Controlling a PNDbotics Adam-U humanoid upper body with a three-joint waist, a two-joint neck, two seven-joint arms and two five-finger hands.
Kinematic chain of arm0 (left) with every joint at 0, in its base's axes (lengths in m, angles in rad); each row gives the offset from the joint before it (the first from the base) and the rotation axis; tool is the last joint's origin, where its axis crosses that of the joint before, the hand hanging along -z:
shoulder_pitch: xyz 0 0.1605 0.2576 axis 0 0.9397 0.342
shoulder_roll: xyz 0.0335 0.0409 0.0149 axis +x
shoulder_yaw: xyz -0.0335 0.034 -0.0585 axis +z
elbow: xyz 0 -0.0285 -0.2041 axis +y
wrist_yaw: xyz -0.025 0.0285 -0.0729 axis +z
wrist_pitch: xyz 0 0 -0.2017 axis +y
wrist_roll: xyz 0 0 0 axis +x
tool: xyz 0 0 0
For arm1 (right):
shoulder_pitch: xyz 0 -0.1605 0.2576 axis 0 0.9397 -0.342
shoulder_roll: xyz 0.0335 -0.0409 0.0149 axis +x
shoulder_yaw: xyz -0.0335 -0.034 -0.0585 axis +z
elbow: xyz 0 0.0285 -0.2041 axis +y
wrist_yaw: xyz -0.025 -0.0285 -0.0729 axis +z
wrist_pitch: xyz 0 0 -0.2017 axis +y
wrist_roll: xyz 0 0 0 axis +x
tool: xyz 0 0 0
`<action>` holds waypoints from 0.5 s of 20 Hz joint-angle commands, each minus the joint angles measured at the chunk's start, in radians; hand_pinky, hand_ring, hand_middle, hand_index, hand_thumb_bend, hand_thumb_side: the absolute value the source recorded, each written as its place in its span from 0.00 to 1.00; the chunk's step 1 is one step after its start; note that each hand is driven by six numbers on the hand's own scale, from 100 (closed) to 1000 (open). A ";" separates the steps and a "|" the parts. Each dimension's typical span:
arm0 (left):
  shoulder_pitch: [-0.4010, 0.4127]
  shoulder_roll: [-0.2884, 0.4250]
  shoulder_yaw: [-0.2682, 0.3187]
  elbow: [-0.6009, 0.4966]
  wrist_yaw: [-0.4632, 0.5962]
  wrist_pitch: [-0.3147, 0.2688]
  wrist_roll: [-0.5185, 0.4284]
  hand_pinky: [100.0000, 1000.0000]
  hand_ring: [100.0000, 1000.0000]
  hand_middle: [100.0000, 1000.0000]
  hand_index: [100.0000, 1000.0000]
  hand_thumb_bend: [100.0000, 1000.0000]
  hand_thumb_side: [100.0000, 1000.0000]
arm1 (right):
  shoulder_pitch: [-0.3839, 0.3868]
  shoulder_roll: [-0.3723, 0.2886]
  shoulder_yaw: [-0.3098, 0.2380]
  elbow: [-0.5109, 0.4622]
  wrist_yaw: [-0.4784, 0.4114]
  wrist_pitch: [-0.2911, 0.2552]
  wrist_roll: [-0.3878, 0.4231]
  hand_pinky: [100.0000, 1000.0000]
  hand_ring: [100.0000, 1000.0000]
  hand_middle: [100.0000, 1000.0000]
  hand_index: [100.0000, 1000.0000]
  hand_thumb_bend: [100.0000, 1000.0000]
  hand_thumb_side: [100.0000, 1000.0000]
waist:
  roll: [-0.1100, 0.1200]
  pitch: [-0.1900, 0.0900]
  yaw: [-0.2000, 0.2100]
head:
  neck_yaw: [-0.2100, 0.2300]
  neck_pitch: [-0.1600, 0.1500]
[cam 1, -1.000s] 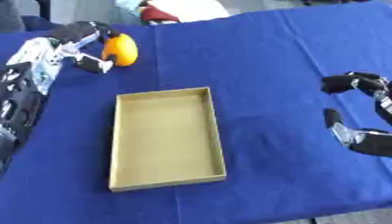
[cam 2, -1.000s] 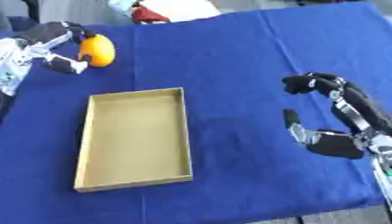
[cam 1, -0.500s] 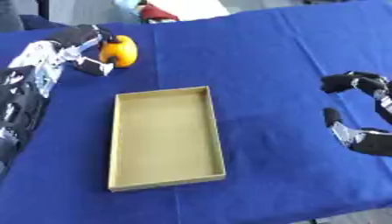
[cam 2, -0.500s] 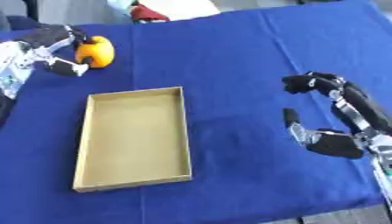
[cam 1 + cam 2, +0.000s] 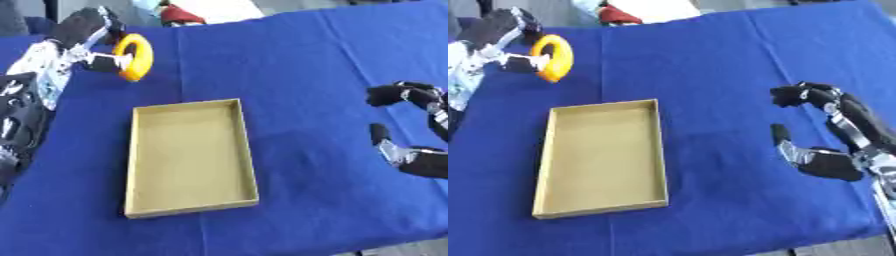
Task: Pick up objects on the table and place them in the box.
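Observation:
At the far left my left hand (image 5: pixel 87 35) holds a yellow-orange ring (image 5: pixel 136 56) lifted off the blue table, thumb through the ring and fingers curled over its top. The shallow tan cardboard box (image 5: pixel 192 156) lies open and empty in the middle, just below and to the right of the ring. My right hand (image 5: pixel 833 145) rests at the right side of the table, fingers relaxed and curved, holding nothing.
A blue cloth covers the table (image 5: pixel 306 75). A red and white object (image 5: pixel 179 12) lies at the far edge, beyond the ring. My left arm (image 5: pixel 26 110) runs down the left edge. The table's front edge shows at the lower right.
My left hand has raised the ring and tipped it so its hole shows; it sits slightly higher than before. The right hand has not moved.

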 commanded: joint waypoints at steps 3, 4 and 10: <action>-0.019 0.062 -0.002 -0.052 0.029 -0.039 0.080 0.31 0.28 0.21 0.35 0.00 0.13 | -0.005 -0.016 -0.013 -0.007 -0.002 0.000 -0.002 0.68 0.67 0.65 0.85 0.00 0.40 | -0.006 -0.030 0.006 | -0.004 -0.010; -0.019 0.067 -0.004 -0.060 0.039 -0.044 0.079 0.31 0.28 0.21 0.35 0.00 0.13 | -0.005 -0.016 -0.013 -0.007 -0.002 0.000 -0.002 0.68 0.67 0.65 0.85 0.00 0.40 | -0.006 -0.031 0.008 | -0.005 -0.010; -0.011 0.103 -0.046 -0.164 0.129 -0.087 0.030 0.31 0.27 0.21 0.34 0.00 0.10 | -0.002 -0.021 -0.015 -0.006 0.000 0.001 -0.003 0.68 0.67 0.65 0.85 0.00 0.39 | -0.009 -0.043 0.019 | -0.012 -0.011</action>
